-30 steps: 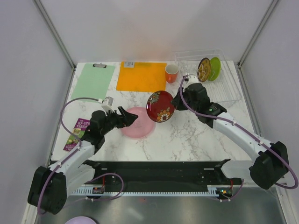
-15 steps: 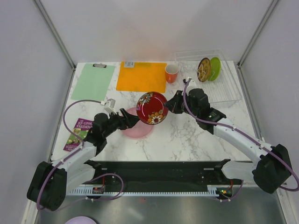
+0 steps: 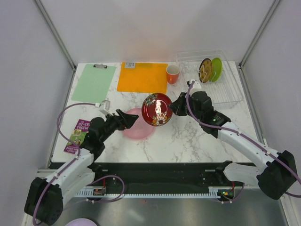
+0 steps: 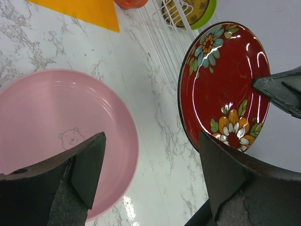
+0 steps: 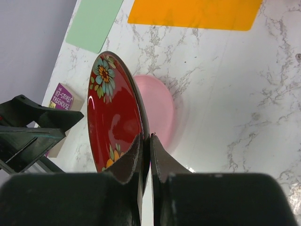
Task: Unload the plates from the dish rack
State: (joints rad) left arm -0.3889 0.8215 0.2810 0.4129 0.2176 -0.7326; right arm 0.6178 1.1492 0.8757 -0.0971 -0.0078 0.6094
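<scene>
My right gripper (image 3: 172, 108) is shut on the rim of the dark red floral plate (image 3: 157, 109), holding it upright in the air over the right edge of the pink plate (image 3: 137, 125), which lies flat on the table. In the right wrist view the red plate (image 5: 114, 113) stands edge-on between my fingers. My left gripper (image 3: 130, 118) is open over the pink plate, facing the red plate (image 4: 225, 87). The yellow-gold plate (image 3: 205, 70) and the lime green plate (image 3: 217, 68) stand upright in the clear dish rack (image 3: 227, 92) at the back right.
An orange cup (image 3: 172, 74) stands left of the rack. An orange mat (image 3: 142, 77) and a green clipboard (image 3: 94, 81) lie at the back. A purple book (image 3: 78, 134) lies at the left edge.
My right gripper carried the red plate left, over the pink plate's edge, and turned it more upright. My left gripper rose, still open towards it.
</scene>
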